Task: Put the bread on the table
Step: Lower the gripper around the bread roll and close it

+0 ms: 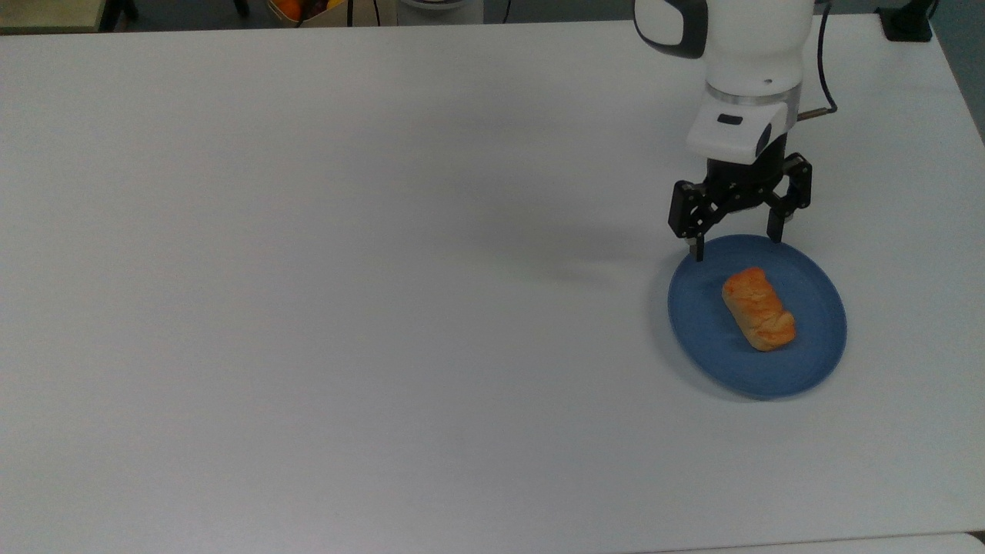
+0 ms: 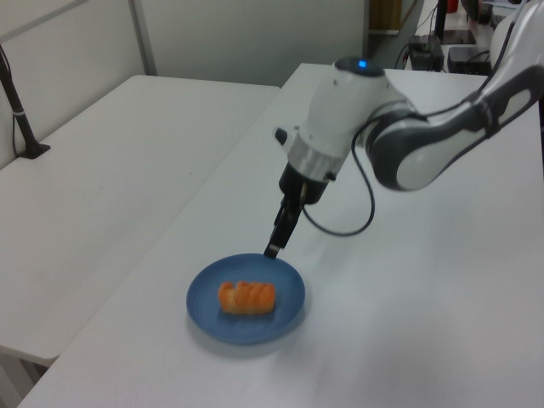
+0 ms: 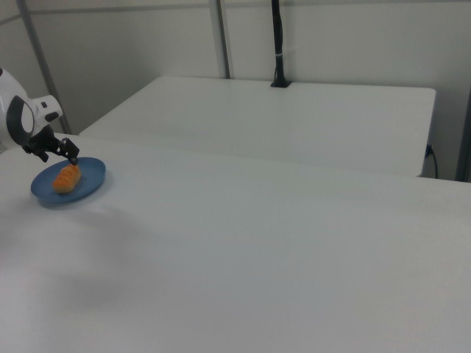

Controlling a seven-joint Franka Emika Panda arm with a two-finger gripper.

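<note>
Reading the top view from its left, we are looking across a long bare stretch of the white table (image 1: 308,308) before anything is standing on it. Toward the top view's right, the blue plate (image 1: 816,362) is lying flat on that surface, and the bread (image 1: 758,308) is resting on the plate near its middle, its long axis running slantwise; nothing is touching the bun. Our gripper (image 1: 736,245) is hanging over the plate's far rim, with its two black fingers spread wide apart and gripping nothing, one fingertip (image 1: 698,251) pointing down at the rim on the top view's left and the other at the rim further right. The bread is sitting just beyond the fingertips, apart from them. In the left view, the plate (image 2: 285,319) is sitting toward the near end of the table (image 2: 442,323), the bread (image 2: 246,297) is lying on it crosswise, and the gripper (image 2: 274,248) is pointing down just above the plate's far edge. In the right view, the plate (image 3: 88,185) and bread (image 3: 66,178) are appearing at the right view's far left, with the gripper (image 3: 60,156) just above them.
</note>
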